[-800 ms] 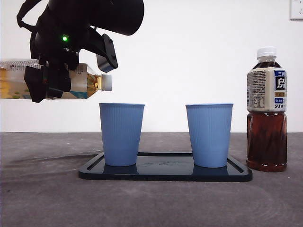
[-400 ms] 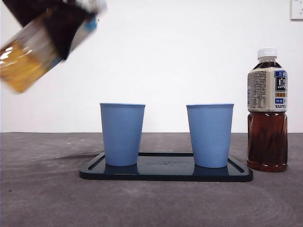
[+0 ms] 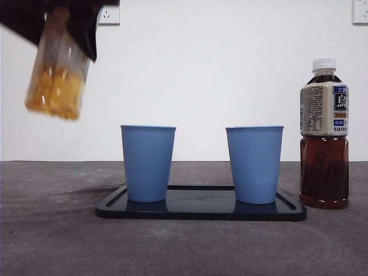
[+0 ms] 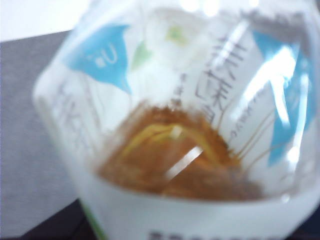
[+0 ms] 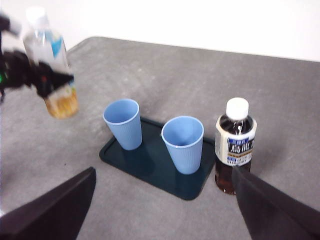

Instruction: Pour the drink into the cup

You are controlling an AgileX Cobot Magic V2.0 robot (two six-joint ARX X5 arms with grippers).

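My left gripper point(image 3: 64, 20) is shut on the drink, a clear bottle of pale yellow tea point(image 3: 57, 77), and holds it high at the upper left. The bottle is nearly upright, with its base down and its cap out of the front view. It hangs to the left of the left blue cup point(image 3: 148, 164) and well above its rim. The bottle point(image 4: 190, 150) fills the left wrist view. The right wrist view shows the same bottle point(image 5: 52, 75) with its white cap on. The right blue cup point(image 3: 254, 164) stands beside the left one. My right gripper point(image 5: 165, 215) waits open, high above the table.
Both cups stand on a dark tray point(image 3: 201, 210). A capped bottle of dark tea point(image 3: 324, 132) stands upright just right of the tray. In the right wrist view the insides of both cups point(image 5: 122, 111) look plain blue.
The pale tea bottle lay level with its capped neck over the left cup. It has since swung to nearly upright and moved up, its neck now away from that cup.
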